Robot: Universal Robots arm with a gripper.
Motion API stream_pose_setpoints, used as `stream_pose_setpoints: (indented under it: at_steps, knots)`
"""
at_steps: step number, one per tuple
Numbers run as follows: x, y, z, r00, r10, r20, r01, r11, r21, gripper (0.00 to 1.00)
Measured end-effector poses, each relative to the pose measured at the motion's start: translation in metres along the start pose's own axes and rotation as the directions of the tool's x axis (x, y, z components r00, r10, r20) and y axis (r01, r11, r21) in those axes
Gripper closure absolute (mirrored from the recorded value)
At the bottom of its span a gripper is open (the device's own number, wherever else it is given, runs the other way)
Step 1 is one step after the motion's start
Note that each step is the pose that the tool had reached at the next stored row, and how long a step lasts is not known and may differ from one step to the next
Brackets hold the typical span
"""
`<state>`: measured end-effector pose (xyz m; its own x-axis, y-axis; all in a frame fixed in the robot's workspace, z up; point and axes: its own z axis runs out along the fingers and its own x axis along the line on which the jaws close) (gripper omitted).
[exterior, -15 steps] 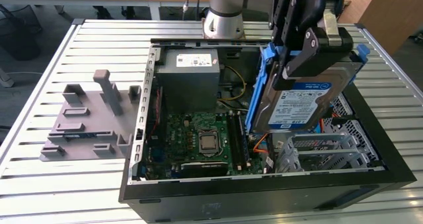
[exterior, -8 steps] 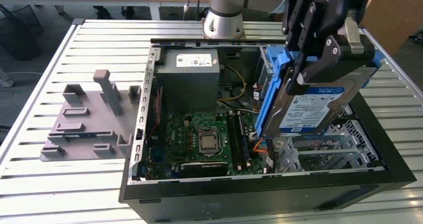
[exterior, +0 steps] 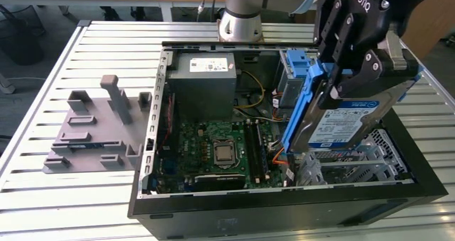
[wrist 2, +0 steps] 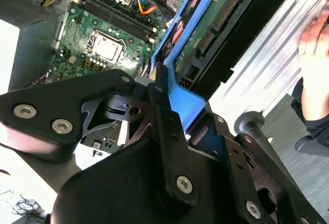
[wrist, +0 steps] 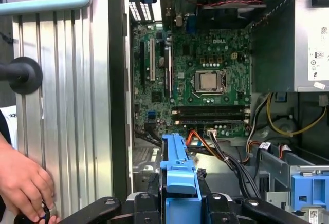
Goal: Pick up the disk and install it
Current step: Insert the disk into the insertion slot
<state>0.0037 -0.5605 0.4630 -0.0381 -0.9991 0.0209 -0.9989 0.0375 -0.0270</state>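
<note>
My gripper (exterior: 359, 89) is shut on the disk (exterior: 342, 125), a silver hard drive with a blue-and-white label and a blue plastic edge frame. The disk hangs tilted on edge over the exterior view's right side of the open computer case (exterior: 284, 206), just above the metal drive cage (exterior: 355, 163). In the second wrist view the disk's green circuit-board underside (wrist 2: 216, 23) and blue frame (wrist 2: 186, 100) run out from between the black fingers (wrist 2: 159, 106). The first wrist view shows the blue frame's end (wrist: 177, 167) clamped between the gripper's links.
Inside the case lie the green motherboard (exterior: 220, 145), a grey power supply box (exterior: 206, 73) and a blue bay latch (exterior: 299, 65). A grey plastic fixture (exterior: 92, 129) stands on the slatted table at the exterior view's left. A person's hand (wrist: 23, 183) rests beside the case.
</note>
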Motion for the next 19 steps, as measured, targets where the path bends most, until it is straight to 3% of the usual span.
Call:
stream_pose_setpoints:
  at_steps: [19]
  knots:
    - [0.0000,-0.0381,0.0097,1.0000,0.000,0.0001,0.000,1.0000,0.0000,0.64]
